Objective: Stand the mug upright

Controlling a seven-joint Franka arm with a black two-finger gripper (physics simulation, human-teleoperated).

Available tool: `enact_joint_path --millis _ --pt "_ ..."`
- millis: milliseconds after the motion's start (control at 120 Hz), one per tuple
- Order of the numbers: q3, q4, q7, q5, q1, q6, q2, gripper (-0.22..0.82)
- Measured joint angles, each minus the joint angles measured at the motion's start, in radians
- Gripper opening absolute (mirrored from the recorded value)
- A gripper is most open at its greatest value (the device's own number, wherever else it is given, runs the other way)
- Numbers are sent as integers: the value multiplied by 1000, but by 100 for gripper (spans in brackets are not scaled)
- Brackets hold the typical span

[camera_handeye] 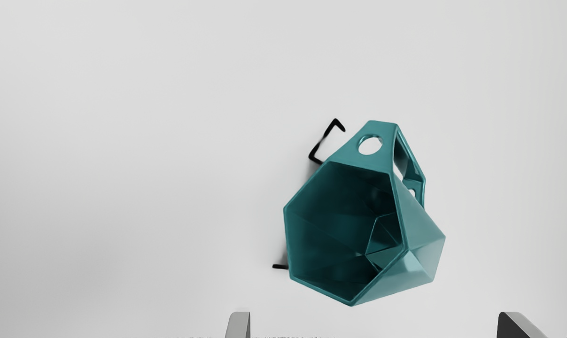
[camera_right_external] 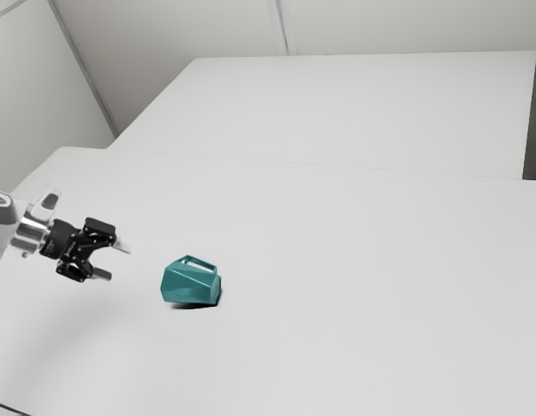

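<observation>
Exterior view: white tabletop, far edge well beyond the spread black two-finger gripper; ahead, faceted teal mug lies sideways, mouth facing it.

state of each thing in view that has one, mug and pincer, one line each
faceted teal mug: tipped over on its side on the white table, mouth facing the pincer, no contents visible inside
pincer: open, fingers apart, not touching the mug
</observation>
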Motion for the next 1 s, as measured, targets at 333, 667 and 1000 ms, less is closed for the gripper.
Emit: enact_joint_path --millis 333,667,1000 --pt "1 -5 193 -92 -13 -36 50 57" --pt "-14 -4 333 -223 -48 -38 114 57" --pt "-48 2 424 -333 -87 -34 185 56"
